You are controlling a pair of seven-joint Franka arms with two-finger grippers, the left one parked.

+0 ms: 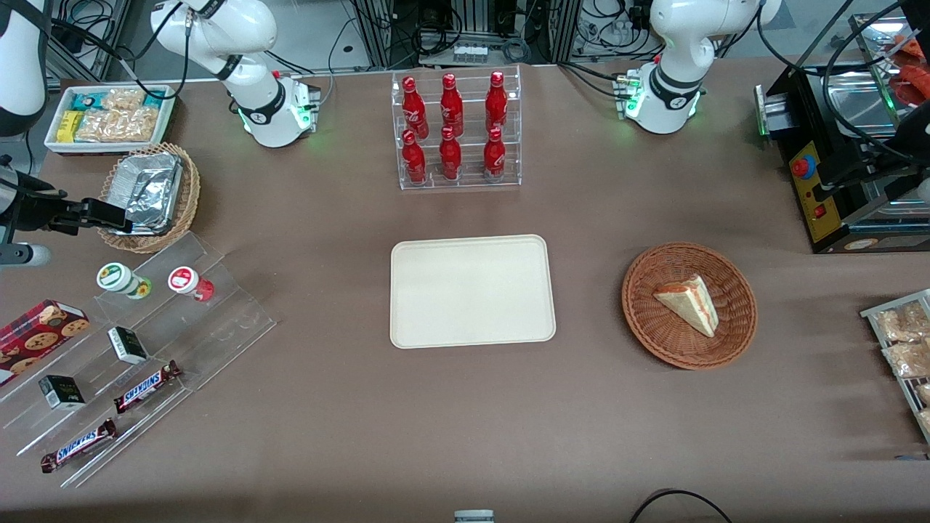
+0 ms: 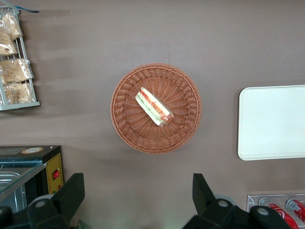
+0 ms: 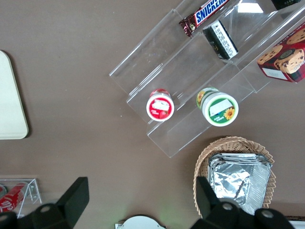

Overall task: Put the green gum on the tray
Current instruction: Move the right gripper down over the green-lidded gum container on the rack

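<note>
The green gum (image 1: pixel 117 277) stands on the stepped stand (image 1: pixel 182 305) beside the red-labelled bottle (image 1: pixel 184 281), well apart from the tray (image 1: pixel 472 290).

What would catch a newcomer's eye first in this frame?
Probably the six red bottles in their clear rack at the table's middle, with the bare cream tray nearer the front camera. Toward the working arm's end, the green gum stands beside a red-lidded container on a clear stepped stand. The pincer hangs open above the table near them, holding nothing.
</note>
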